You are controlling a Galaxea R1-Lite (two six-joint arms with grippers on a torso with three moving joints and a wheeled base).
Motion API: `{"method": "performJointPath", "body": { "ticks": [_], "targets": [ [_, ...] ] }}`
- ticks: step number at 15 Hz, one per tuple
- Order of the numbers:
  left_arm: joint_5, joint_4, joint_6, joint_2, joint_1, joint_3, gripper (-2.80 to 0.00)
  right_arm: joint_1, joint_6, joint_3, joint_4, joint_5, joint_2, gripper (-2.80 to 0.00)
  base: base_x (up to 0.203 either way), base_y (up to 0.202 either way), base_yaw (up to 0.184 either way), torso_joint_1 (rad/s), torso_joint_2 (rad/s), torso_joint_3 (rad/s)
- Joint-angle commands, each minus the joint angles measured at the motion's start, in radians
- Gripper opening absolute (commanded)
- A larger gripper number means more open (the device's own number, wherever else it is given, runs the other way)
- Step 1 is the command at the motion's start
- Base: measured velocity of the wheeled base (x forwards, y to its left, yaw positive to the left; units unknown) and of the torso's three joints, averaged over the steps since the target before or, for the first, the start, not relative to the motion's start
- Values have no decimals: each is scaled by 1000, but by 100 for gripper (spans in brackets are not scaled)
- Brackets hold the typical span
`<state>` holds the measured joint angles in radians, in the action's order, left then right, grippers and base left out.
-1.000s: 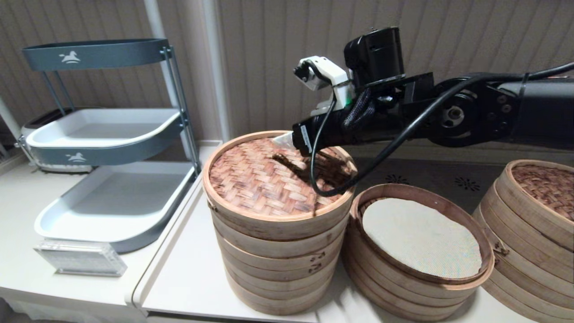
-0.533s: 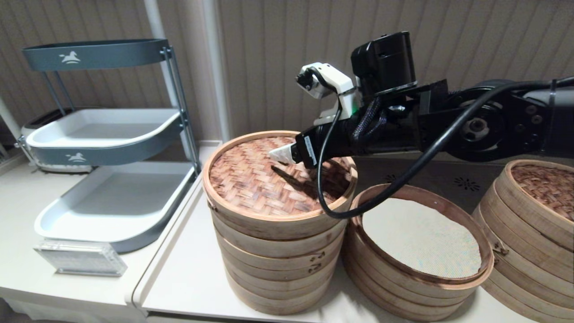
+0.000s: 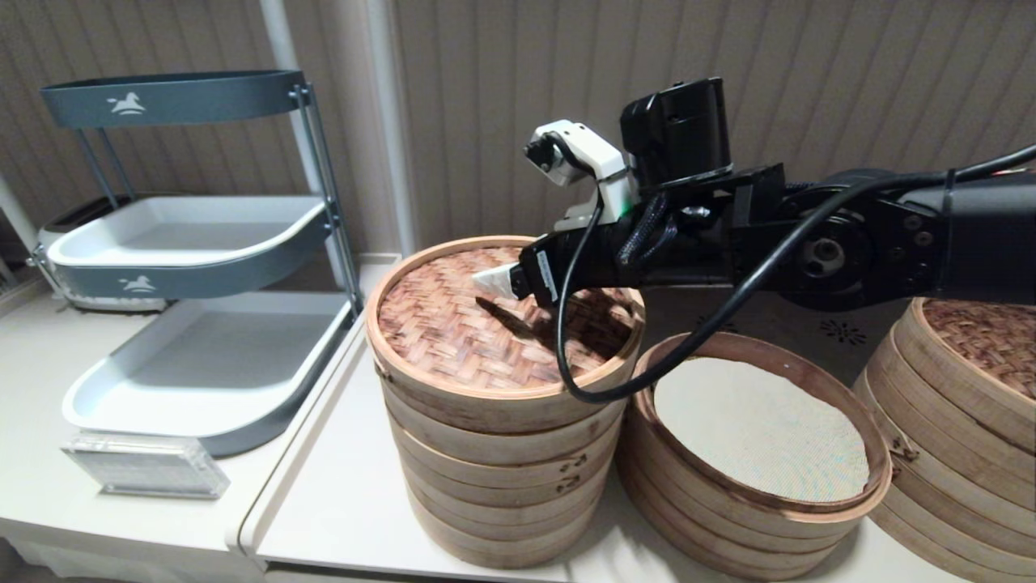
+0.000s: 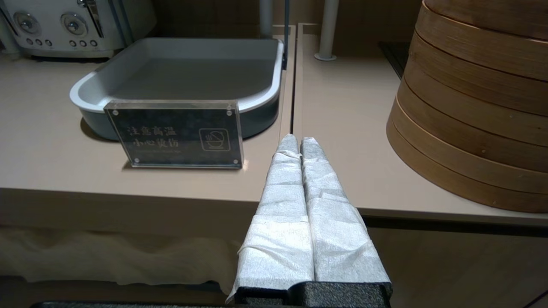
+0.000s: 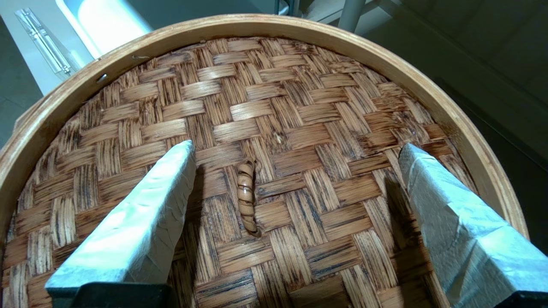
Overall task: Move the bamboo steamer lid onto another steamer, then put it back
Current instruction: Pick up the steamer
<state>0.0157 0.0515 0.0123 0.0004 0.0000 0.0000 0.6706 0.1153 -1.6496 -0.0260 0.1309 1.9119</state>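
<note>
Our right gripper [image 5: 295,156] hovers over the bamboo steamer lid [image 3: 494,328], jaws spread wide, loop handle [image 5: 247,196] between them, nearer one finger, untouched. Lid sits on the tall steamer stack [image 3: 498,461]; the low steamer [image 3: 757,494] stands beside it, uncovered. Left gripper [image 4: 299,143] parked, jaws clenched, empty.
</note>
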Motion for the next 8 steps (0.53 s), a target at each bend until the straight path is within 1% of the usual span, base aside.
{"method": "performJointPath", "body": {
  "ticks": [1, 7, 8],
  "targets": [
    [0, 1, 0, 0, 0, 28, -280, 1, 1, -1, 0, 1, 9, 0, 0, 0, 0, 0, 0, 0],
    [0, 1, 0, 0, 0, 28, -280, -11, -2, 9, 1, 0, 32, 0, 0, 0, 0, 0, 0, 0],
    [0, 1, 0, 0, 0, 28, -280, -11, -2, 10, 1, 0, 32, -280, 0, 0, 0, 0, 0, 0]
  ]
}}
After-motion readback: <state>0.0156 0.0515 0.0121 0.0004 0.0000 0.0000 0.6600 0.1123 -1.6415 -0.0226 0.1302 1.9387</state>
